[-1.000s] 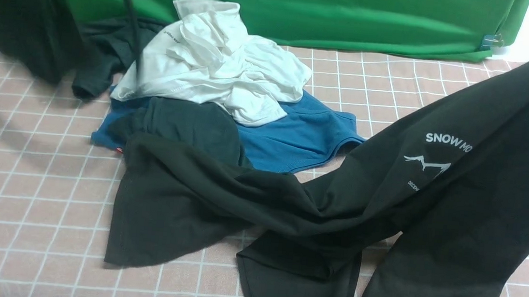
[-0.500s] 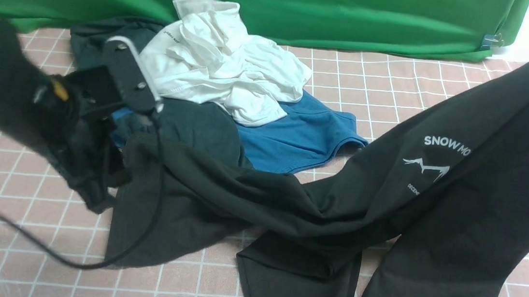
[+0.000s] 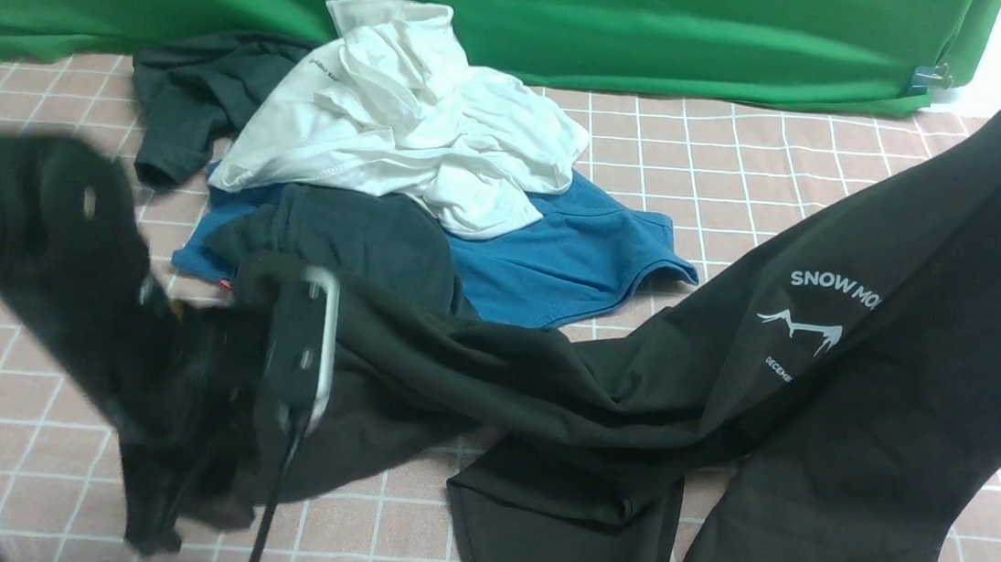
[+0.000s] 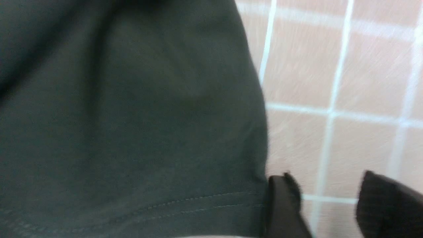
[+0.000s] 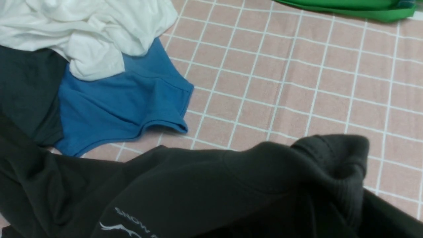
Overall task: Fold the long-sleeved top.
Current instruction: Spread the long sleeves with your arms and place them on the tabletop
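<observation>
Left hand [image 4: 325, 188], newly swung down, is hovering part-open and empty beside the top's [image 3: 863, 426] hem; right hand unseen; folding is not yet starting.

Blurred left arm [image 3: 51, 274] sits low at front-left, wrist angled down. On it, left pincer [image 4: 330, 211] has fingers spread, nothing between. The right arm is out of frame; right pincer unseen, clamped on the top [image 5: 231, 185].

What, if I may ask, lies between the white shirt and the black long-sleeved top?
The front view shows a blue garment and part of a dark green tee lying between the white shirt and the long-sleeved top.
</observation>
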Robot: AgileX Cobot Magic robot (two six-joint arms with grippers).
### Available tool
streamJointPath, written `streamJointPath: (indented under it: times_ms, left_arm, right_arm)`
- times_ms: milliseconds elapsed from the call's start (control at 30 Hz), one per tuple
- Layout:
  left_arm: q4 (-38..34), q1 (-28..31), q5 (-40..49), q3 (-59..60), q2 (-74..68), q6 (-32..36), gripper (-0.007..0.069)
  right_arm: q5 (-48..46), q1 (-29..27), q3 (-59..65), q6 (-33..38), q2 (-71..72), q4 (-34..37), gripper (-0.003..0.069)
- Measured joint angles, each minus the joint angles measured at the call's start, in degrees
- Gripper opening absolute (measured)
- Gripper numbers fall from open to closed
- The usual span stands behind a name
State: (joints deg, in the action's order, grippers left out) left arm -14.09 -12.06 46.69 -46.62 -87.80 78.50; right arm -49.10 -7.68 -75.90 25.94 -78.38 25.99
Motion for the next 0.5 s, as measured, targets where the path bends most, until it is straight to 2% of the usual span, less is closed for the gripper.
streamJointPath:
  times_ms: [100, 200, 300, 500]
  left_arm:
    - [0.08, 0.00, -7.48, 2.55, 0.00, 1.93, 0.0430]
    - [0.55, 0.00, -10.46, 2.72, -0.50, 2.48, 0.0531]
    - [0.56, 0.00, -11.01, 2.72, -2.09, 4.66, 0.0571]
    - [0.61, 0.00, -11.61, 2.72, -4.70, 8.53, 0.0570]
  right_arm:
    - [-0.51, 0.00, 0.00, 0.40, 0.00, 0.24, 0.0099]
    - [-0.31, 0.00, 0.00, 0.58, -0.13, 0.24, 0.0099]
    - [-0.25, 0.00, 0.00, 0.71, -0.43, 0.45, 0.0099]
    - [0.12, 0.00, 0.00, 1.02, -0.50, 0.63, 0.0099]
